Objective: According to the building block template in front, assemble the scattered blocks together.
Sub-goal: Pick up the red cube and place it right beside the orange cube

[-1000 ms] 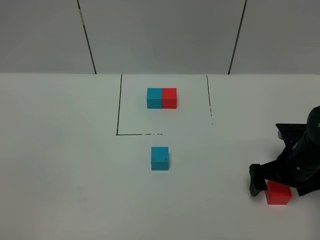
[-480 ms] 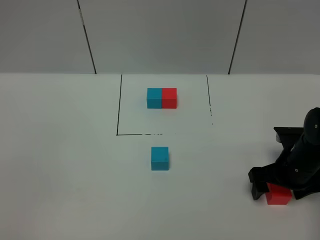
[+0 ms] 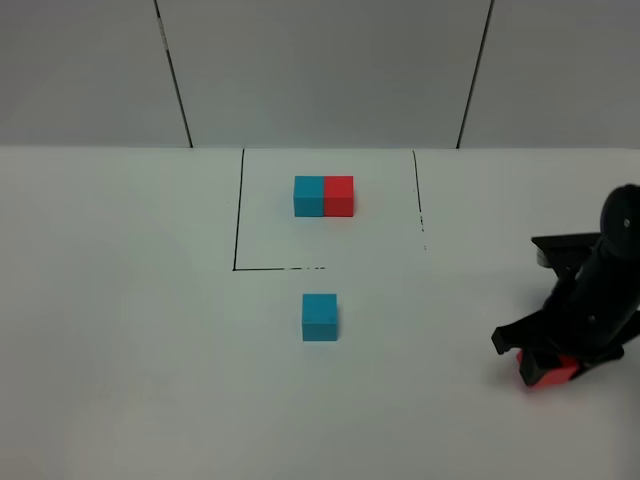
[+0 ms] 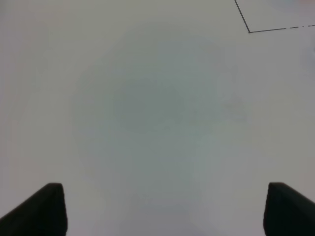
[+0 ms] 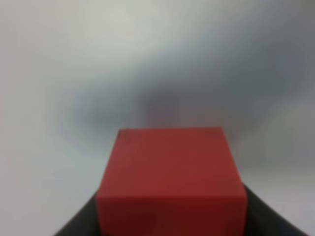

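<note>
The template (image 3: 323, 196), a joined cyan-left, red-right pair, sits inside a black-outlined rectangle at the back. The loose cyan cube (image 3: 320, 317) rests alone on the white table, just in front of that outline. My right gripper (image 3: 545, 366) at the far right is shut on the loose red cube (image 3: 550, 373), which looks tilted. In the right wrist view the red cube (image 5: 170, 179) fills the space between the dark fingers (image 5: 74, 228). My left gripper (image 4: 162, 211) is open over bare table, holding nothing; it is out of the exterior view.
The black outline (image 3: 238, 215) marks a rectangle on the white table (image 3: 130, 330); its corner shows in the left wrist view (image 4: 249, 31). A grey panelled wall (image 3: 320, 70) stands behind. The right arm (image 3: 595, 290) rises over the table's right edge.
The right gripper has closed in on the red cube and shifted it slightly up and left in view, tilting it. The cyan cube and template have not moved.
</note>
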You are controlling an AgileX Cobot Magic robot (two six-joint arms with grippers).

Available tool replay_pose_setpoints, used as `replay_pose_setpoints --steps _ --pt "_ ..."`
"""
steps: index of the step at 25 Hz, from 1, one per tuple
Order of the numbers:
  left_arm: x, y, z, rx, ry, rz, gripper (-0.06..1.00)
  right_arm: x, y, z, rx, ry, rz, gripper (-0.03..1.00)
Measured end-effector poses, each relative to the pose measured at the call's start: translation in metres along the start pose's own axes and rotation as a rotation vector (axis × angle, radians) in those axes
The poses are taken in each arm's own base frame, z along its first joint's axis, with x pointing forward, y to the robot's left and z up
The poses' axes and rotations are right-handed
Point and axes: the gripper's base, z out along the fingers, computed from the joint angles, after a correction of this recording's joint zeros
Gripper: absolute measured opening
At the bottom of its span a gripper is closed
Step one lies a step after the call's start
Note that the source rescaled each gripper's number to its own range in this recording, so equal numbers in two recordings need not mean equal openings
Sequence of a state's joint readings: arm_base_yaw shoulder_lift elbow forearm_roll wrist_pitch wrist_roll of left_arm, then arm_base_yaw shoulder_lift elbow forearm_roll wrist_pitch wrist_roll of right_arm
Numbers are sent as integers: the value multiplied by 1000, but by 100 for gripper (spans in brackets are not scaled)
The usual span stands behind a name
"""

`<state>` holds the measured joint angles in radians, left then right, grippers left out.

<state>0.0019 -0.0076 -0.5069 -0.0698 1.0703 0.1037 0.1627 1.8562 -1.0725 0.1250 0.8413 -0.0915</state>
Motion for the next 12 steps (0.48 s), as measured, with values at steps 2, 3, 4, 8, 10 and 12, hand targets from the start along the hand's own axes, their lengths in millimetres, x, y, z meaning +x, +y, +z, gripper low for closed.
replay_pose_setpoints --steps 2,3,4,8,10,12 --pt "0 0 0 0 0 -1 69 -15 16 -24 19 -57 -142 0" --pt "0 0 0 0 0 -1 69 -20 25 -34 35 -74 -225 0" --pt "0 0 0 0 0 -2 69 -26 34 -45 51 -97 -318 0" --pt "0 0 0 0 0 -2 69 -38 73 -71 134 -106 -802 0" --pt "0 0 0 0 0 -2 69 -43 94 -76 156 -72 -981 0" --pt "0 0 0 0 0 -2 69 -50 114 -76 174 -25 -1083 0"
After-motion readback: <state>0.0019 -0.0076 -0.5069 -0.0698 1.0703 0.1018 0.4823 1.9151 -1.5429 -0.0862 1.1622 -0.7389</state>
